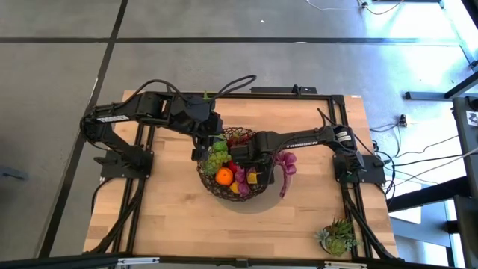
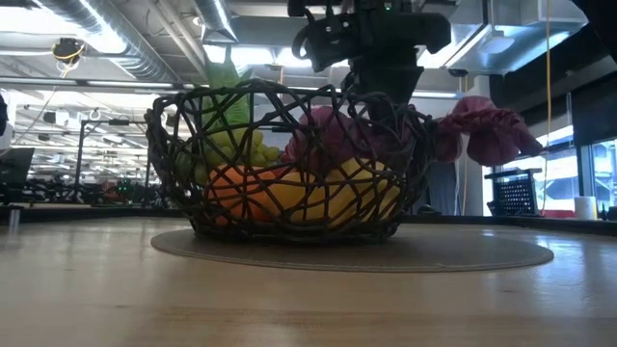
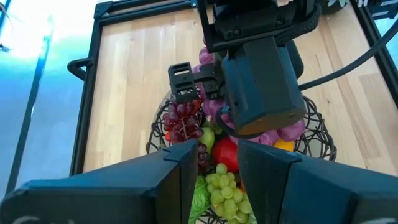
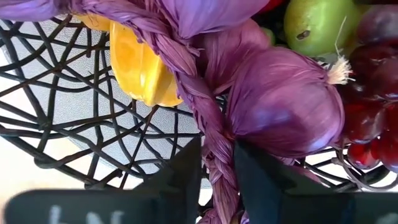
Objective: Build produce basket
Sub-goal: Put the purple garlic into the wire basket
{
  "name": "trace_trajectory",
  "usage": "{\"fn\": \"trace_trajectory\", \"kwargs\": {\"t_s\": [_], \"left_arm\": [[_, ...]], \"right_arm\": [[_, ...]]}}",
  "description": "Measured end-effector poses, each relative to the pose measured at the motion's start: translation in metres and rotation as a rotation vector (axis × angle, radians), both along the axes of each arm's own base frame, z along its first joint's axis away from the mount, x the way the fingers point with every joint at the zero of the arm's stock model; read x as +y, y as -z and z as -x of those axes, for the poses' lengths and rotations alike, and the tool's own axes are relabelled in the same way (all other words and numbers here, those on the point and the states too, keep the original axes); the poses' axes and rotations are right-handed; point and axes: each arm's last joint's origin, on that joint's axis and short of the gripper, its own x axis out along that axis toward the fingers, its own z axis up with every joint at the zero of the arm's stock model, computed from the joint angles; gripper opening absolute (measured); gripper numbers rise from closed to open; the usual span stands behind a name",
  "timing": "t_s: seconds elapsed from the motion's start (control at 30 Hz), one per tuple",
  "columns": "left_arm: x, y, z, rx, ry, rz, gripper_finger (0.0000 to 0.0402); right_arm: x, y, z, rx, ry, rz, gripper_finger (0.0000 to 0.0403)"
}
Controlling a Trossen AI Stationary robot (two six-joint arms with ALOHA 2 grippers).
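The dark wire-mesh basket stands on its grey round mat at mid-table. In it lie an orange, green grapes, a red apple, red-purple grapes, a yellow fruit and a green apple. A purple braided string of bulbs lies across the basket, one end hanging over the basket's right rim. My right gripper is over the basket's middle, closing on this braid. My left gripper is open above the green grapes at the basket's left side. My right gripper is about to pinch the string's plaited stalk between its two fingers, beside the large purple bulb. The fingers come from above, pointing down into the basket. The bulb rests among the fruit inside the basket, and the string's other end droops outside the right rim.
A spiky green succulent stands near the table's front right corner. Both arms meet closely over the basket; the right arm's wrist is just in front of my left gripper. Bare wood lies near and left of the basket.
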Motion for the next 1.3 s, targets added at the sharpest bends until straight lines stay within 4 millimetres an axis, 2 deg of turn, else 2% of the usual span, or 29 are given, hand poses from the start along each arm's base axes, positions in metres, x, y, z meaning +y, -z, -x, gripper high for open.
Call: {"fn": "trace_trajectory", "kwargs": {"t_s": [0.3, 0.6, 1.13, 1.3], "left_arm": [[0.000, 0.000, 0.000, 0.000, 0.000, -0.001, 0.0102], [0.000, 0.000, 0.000, 0.000, 0.000, -0.001, 0.0102], [0.000, 0.000, 0.000, 0.000, 0.000, -0.001, 0.0102], [0.000, 0.000, 0.000, 0.000, 0.000, -0.001, 0.0102]], "right_arm": [[0.000, 0.000, 0.000, -0.004, 0.001, -0.001, 0.0008], [0.000, -0.004, 0.000, -0.003, 0.000, -0.004, 0.0002], [0.001, -0.043, -0.007, -0.135, -0.003, -0.023, 0.0000], [0.001, -0.048, -0.001, -0.079, 0.004, -0.047, 0.0000]]}}
